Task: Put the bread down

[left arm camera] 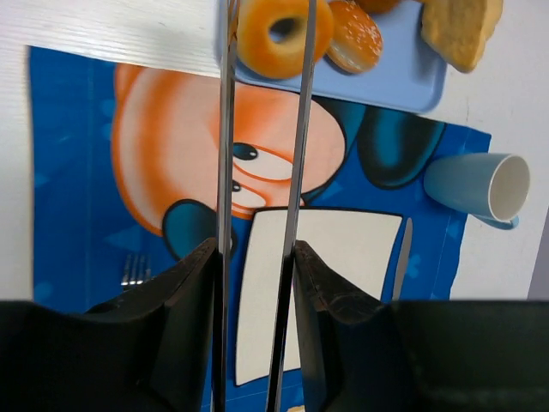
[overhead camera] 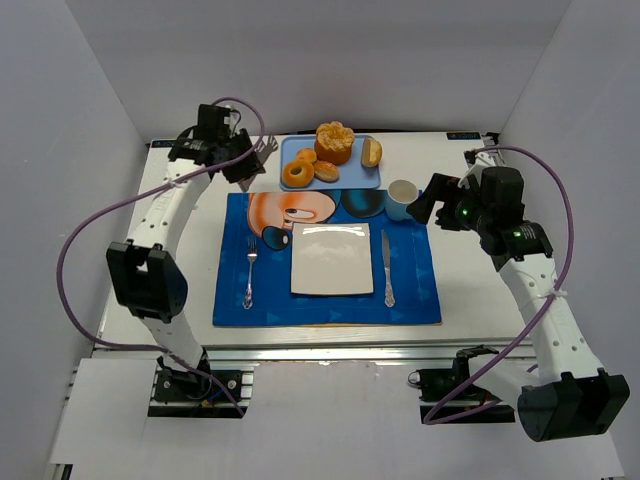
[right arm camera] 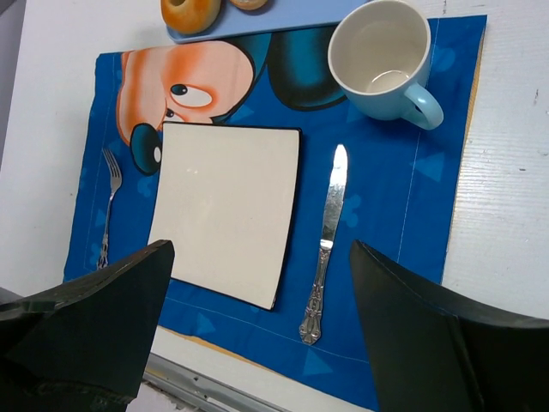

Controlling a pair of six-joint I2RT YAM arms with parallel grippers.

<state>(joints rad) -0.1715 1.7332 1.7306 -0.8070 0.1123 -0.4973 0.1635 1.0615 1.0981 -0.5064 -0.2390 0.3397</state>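
Observation:
The bread (overhead camera: 296,174) is a golden ring with a centre hole, lying at the front left of the light blue tray (overhead camera: 365,181). It also shows in the left wrist view (left arm camera: 254,39) and the right wrist view (right arm camera: 190,13). My left gripper (overhead camera: 248,160) (left arm camera: 256,249) is shut on metal tongs (left arm camera: 225,154). The two blades of the tongs stand apart in the air to the left of the tray. My right gripper (overhead camera: 421,205) (right arm camera: 259,251) is open and empty, above the right side of the blue placemat (overhead camera: 420,290).
A white square plate (overhead camera: 330,258) lies mid-mat, with a fork (overhead camera: 249,270) on its left and a knife (overhead camera: 387,265) on its right. A light blue mug (overhead camera: 402,197) stands at the mat's far right. The tray also holds a tall orange bun (overhead camera: 334,142), small rolls (overhead camera: 326,170) and a bread piece (overhead camera: 372,152).

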